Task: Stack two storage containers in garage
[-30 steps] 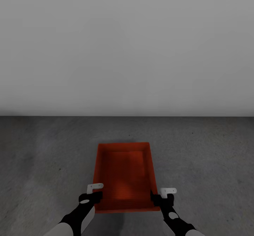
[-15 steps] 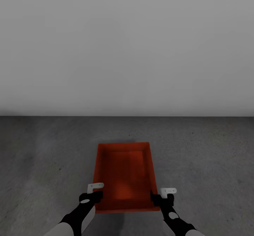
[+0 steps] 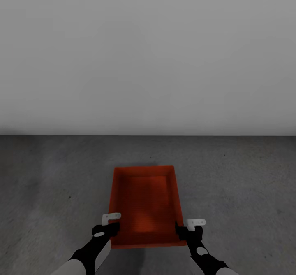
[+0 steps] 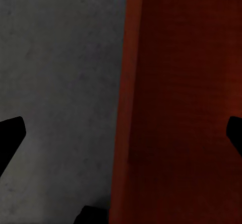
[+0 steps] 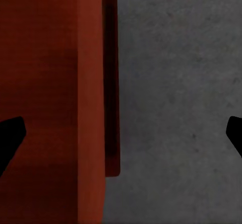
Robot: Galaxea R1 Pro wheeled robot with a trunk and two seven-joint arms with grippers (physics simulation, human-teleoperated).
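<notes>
the red-orange, lidless rectangular bin sits on the dark grey concrete floor near the white wall; both jaws straddle its side rims, spread apart, so a careless withdrawal could drag it askew.

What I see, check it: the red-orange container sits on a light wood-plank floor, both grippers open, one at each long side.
Wrong floor: the head view shows the red-orange container on a dark grey concrete floor, not wood planks. The left gripper and right gripper are open, one at each long side.
</notes>
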